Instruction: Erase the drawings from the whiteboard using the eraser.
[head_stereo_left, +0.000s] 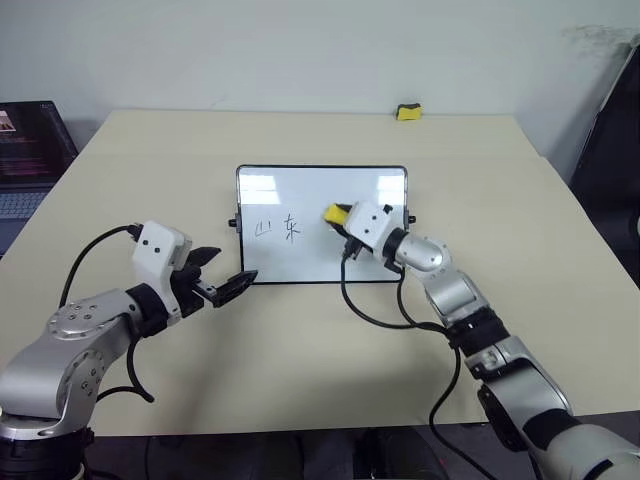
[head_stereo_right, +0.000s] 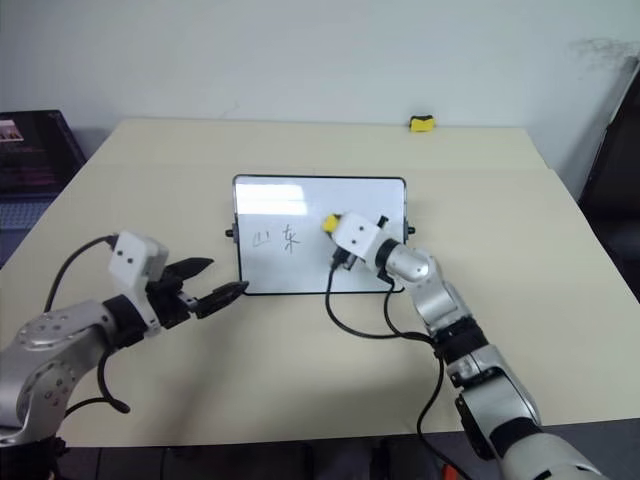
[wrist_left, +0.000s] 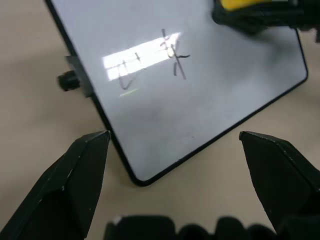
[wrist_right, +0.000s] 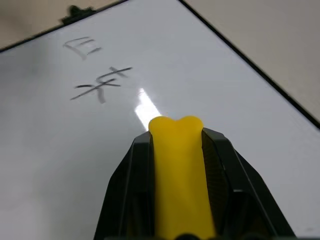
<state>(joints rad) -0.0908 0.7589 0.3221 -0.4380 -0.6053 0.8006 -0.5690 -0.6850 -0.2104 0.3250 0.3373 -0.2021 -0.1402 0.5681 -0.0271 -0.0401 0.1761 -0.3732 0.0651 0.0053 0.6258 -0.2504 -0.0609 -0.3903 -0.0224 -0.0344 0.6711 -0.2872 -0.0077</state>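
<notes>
Pointing toward the drawings (head_stereo_left: 278, 228), the eraser (head_stereo_left: 336, 212) lies lengthwise in the right end effector (head_stereo_left: 340, 216).

Two handwritten black characters (head_stereo_left: 278, 228) stand on the left half of the whiteboard (head_stereo_left: 320, 180). They read as the Chinese 山东: the left one faint and boxy, the right one darker. The laptop screen (head_stereo_left: 30, 140) shows text too small to read.

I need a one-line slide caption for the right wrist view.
Right gripper shut on the yellow eraser, above the whiteboard near two remaining drawings.
</notes>
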